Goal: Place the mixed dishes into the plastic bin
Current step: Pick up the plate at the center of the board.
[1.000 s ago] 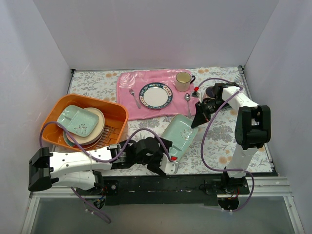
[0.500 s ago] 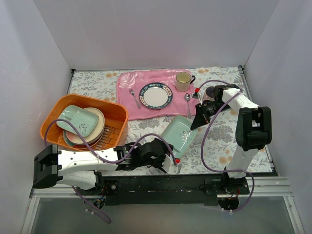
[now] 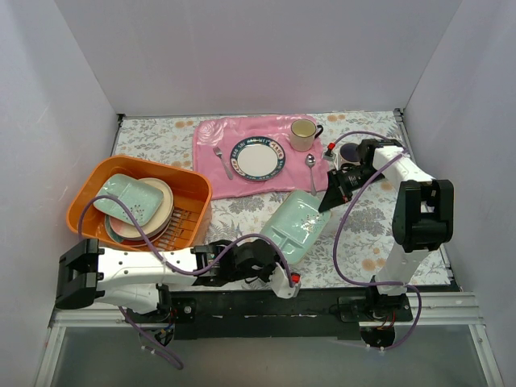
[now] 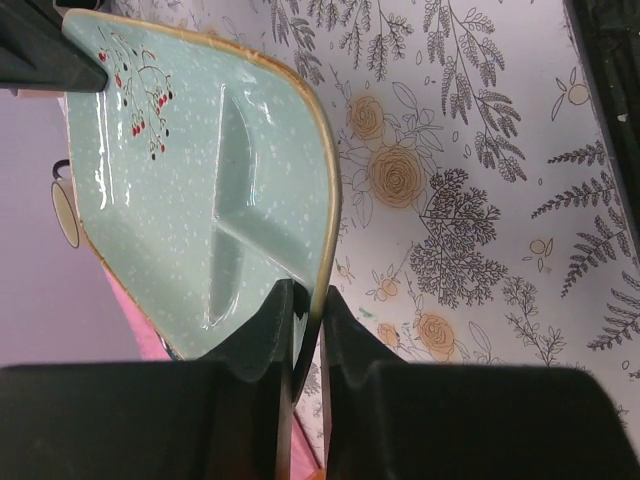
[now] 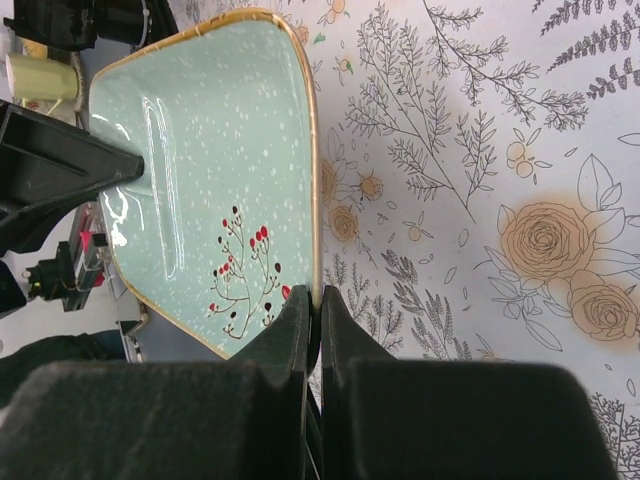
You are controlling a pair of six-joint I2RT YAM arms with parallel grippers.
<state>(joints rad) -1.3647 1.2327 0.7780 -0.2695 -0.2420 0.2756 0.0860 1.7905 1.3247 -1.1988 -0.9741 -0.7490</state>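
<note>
A pale green divided tray (image 3: 302,224) with a gold rim and red berry sprigs is held at both ends over the flowered tablecloth. My left gripper (image 3: 282,262) is shut on its near rim; the left wrist view shows the rim pinched between the fingers of the gripper (image 4: 310,310) and the tray (image 4: 190,170) stretching away. My right gripper (image 3: 324,206) is shut on the far right rim, and the right wrist view shows that gripper (image 5: 315,300) clamped on the tray's (image 5: 210,160) edge. The orange plastic bin (image 3: 82,203) at the left holds a second green tray (image 3: 127,200) on stacked plates (image 3: 164,211).
A pink cloth mat (image 3: 214,133) at the back carries a white plate with a blue patterned rim (image 3: 258,157), a fork (image 3: 220,161), a spoon (image 3: 311,168) and a cream-yellow mug (image 3: 304,134). A dark-mouthed mug (image 3: 351,151) stands behind my right wrist. White walls enclose the table.
My left gripper went from open beside the tray to shut on its near rim. The left arm settled lower toward the table's near edge. The right gripper kept its grip.
</note>
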